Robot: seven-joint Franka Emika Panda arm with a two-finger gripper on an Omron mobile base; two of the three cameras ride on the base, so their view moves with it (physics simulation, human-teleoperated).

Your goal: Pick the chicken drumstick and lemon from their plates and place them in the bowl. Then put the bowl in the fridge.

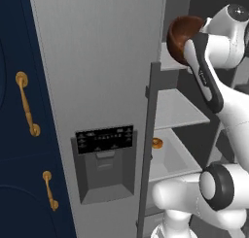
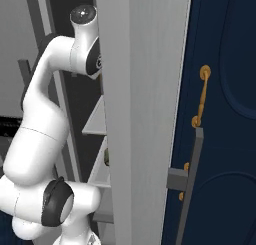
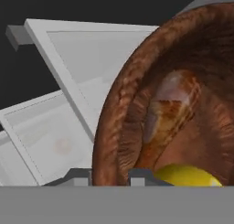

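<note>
Arm: rises from the base, elbow bent, forearm reaching up and forward with the wrist at the top.
Pincer (image 3: pixel 108 175): closed tight on the rim of the bowl (image 3: pixel 114 109), one finger (image 3: pixel 75 176) outside the wall, the other inside.
Hand pose: raised high, the bowl carried tilted at the end of the wrist.
Base joint: dark-ringed shoulder low in both base views.

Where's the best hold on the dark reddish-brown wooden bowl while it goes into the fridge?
The thick rim of the dark reddish-brown wooden bowl, pinched over the edge with one finger inside and one outside, as the end effector grips it now; drumstick and lemon fill the middle.
</note>
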